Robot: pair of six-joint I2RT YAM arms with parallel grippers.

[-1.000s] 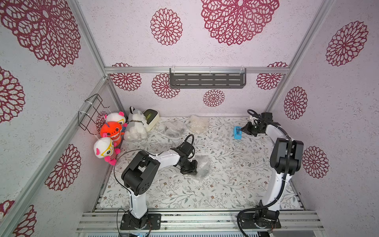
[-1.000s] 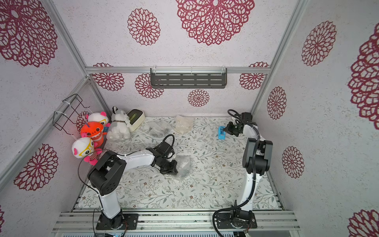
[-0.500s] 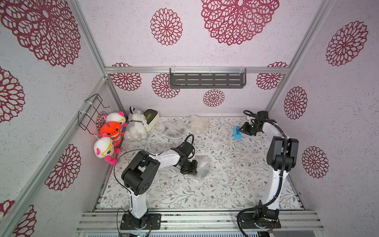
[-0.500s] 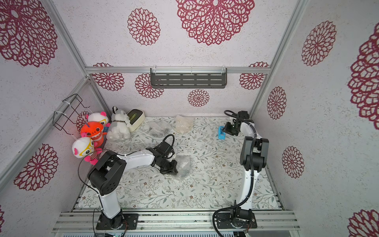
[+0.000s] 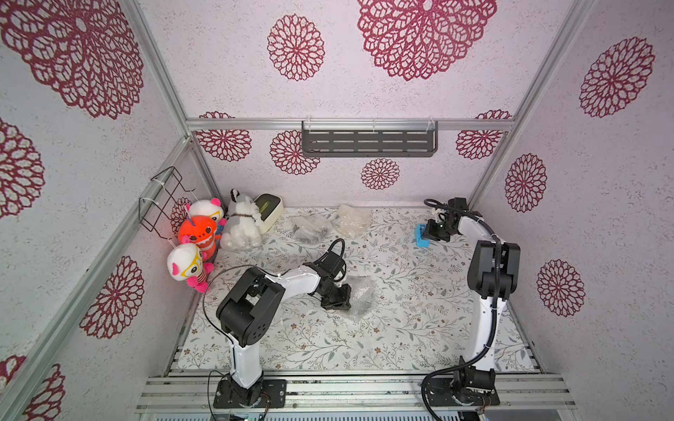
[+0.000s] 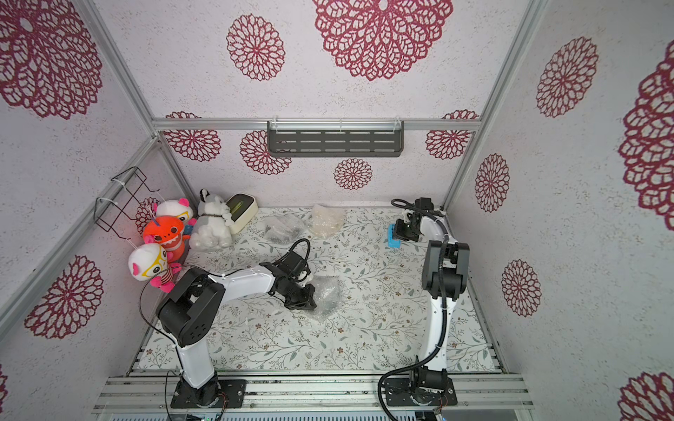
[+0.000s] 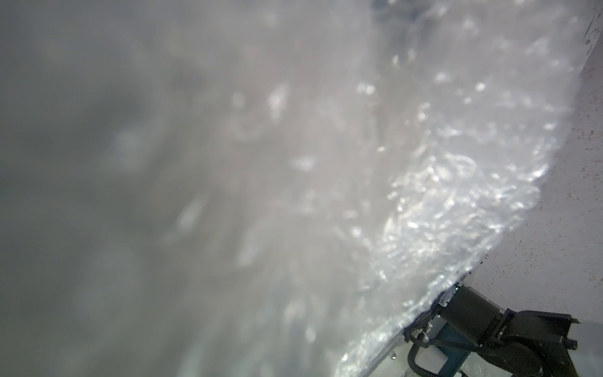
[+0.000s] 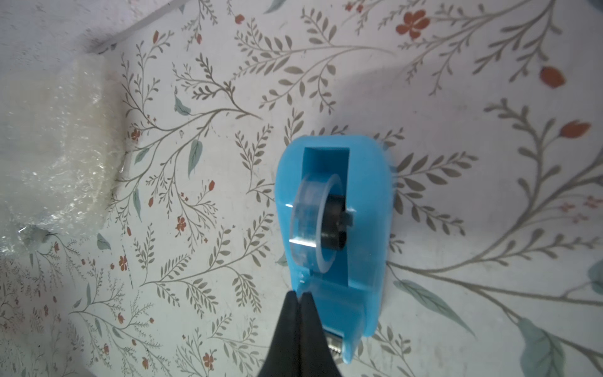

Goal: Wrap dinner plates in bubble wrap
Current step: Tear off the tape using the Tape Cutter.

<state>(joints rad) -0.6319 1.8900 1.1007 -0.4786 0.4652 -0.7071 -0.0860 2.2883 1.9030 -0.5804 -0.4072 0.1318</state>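
Blurred bubble wrap filled the left wrist view, hiding the closed left gripper beside it at mid-table; any plate inside was indistinct. The right gripper, pinched together, met the tape dispenser; bare table surrounded both.

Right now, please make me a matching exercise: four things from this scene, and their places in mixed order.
1. tape dispenser
2. shelf
3. orange toy
4. bubble wrap bundle

A. on the back wall
B. in the middle, beside the left hand
C. left side, among other plush toys
D. far right, at the right hand

Pairs: 1-D, 2-A, 3-C, 4-B
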